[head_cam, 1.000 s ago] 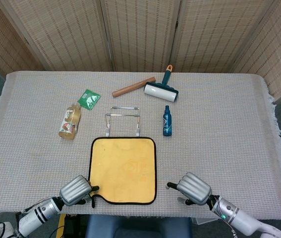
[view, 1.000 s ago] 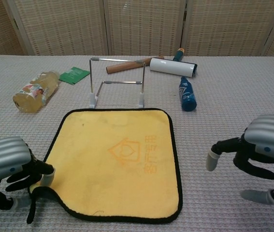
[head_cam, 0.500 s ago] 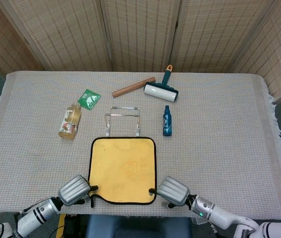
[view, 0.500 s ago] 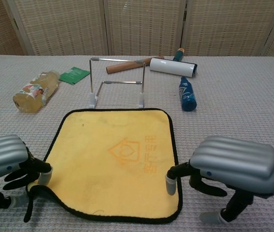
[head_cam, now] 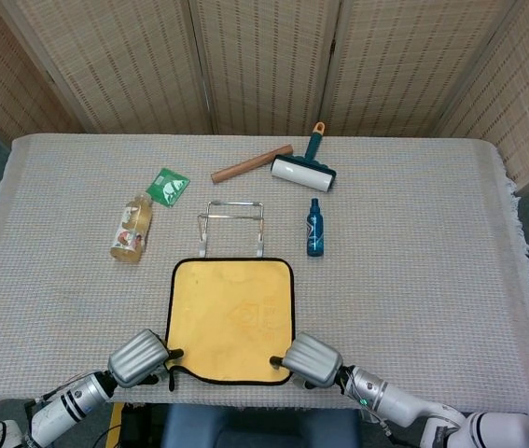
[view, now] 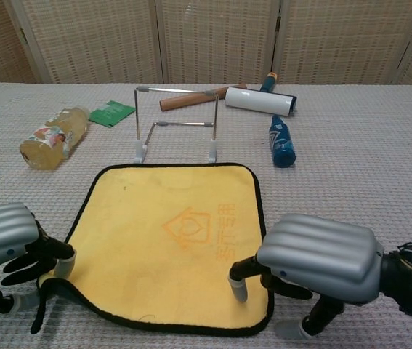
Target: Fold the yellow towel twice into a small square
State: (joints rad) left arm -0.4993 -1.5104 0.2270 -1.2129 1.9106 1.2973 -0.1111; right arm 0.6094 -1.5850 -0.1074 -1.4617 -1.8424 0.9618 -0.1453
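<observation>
The yellow towel (head_cam: 231, 315) with a black border lies spread flat near the table's front edge, also in the chest view (view: 169, 233). My left hand (head_cam: 140, 357) sits at its near-left corner, which is curled up off the cloth between finger and thumb (view: 6, 243). My right hand (head_cam: 313, 360) rests on the near-right corner (view: 318, 258). One of its fingertips (view: 238, 289) touches the towel's surface, while the thumb stands apart beyond the hem. Nothing is gripped in it.
Behind the towel stands a wire rack (head_cam: 231, 227). A blue bottle (head_cam: 314, 228) lies to its right, a lint roller (head_cam: 303, 170) and wooden rod (head_cam: 251, 164) further back. A bottle of yellow liquid (head_cam: 131, 229) and a green packet (head_cam: 167, 187) lie at the left.
My right hand has slid left from beside the towel onto its near-right corner. The left hand has stayed put with the curled corner.
</observation>
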